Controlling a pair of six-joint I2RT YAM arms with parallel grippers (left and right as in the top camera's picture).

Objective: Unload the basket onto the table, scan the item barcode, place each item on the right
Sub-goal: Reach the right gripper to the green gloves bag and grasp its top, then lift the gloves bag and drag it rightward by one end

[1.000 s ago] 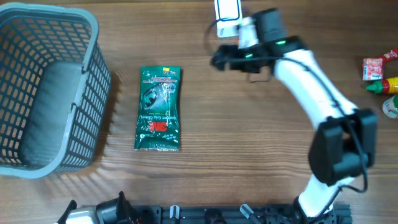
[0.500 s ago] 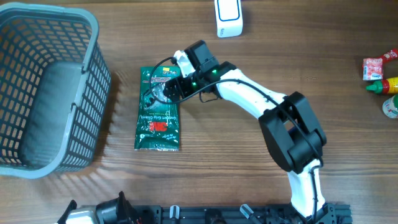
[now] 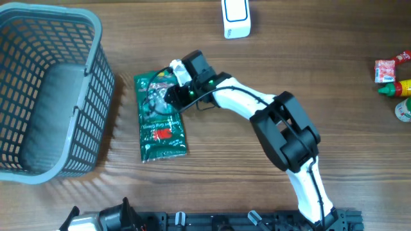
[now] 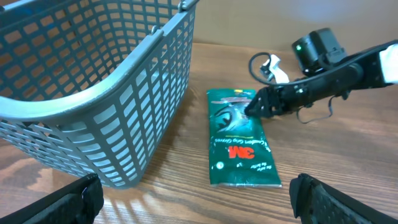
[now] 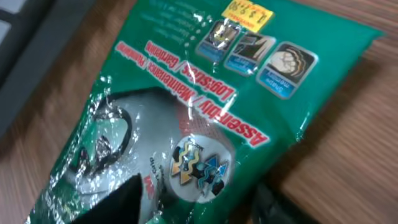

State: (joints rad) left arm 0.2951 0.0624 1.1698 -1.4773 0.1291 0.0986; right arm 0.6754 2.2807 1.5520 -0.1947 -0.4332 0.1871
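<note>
Green packet (image 3: 162, 125) lies flat, 9 o'clock of table centre. Right gripper (image 3: 172, 96) sits at its right edge; grasp possibly begun, cannot tell. Left gripper (image 4: 196, 193) released, idle. Scanner (image 3: 236, 18) at 12 o'clock; lift and scan remain.

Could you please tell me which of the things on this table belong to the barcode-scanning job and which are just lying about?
Part of the job: green packet; right gripper, at the packet's upper end; white device at the far edge, probably the scanner.

Just lying about: grey basket; red-and-white packet; yellow bottle.
</note>
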